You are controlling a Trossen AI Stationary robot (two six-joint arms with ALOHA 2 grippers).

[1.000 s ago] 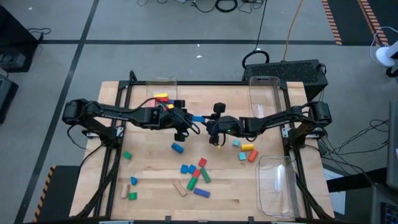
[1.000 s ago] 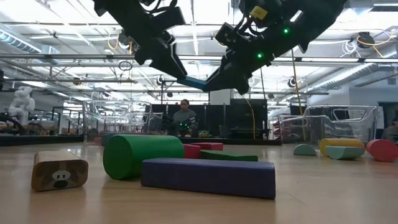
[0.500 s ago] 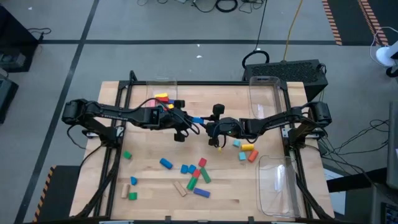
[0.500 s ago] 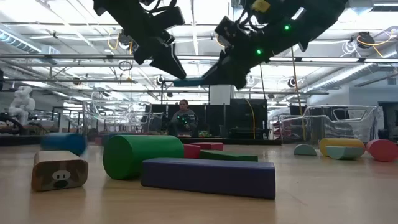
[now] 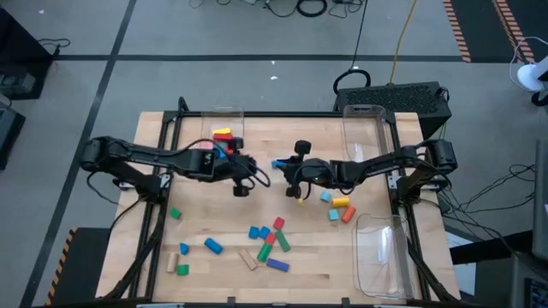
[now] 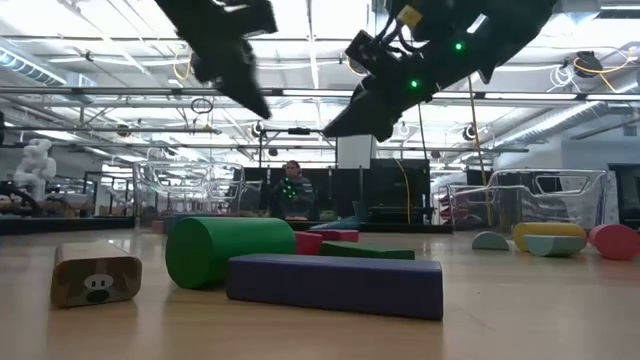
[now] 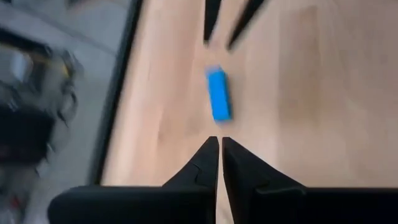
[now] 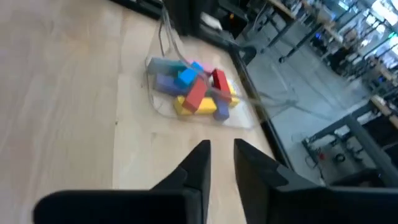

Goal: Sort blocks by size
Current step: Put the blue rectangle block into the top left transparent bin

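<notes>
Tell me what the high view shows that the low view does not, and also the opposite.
Only the high view shows the full outline of the table and a small green block near its left side. Only the low view shows a person sitting in the room behind, and the face printed on a wooden block. Both show the green cylinder and the purple bar lying close together.

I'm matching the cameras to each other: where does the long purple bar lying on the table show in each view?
High view: the purple bar lies low in the picture, about centre, near the table's front edge.
Low view: it lies front and centre, nearest the camera.
Left wrist view: not in it.
Right wrist view: not in it.
Shared landmark: the green cylinder right next to it.
</notes>
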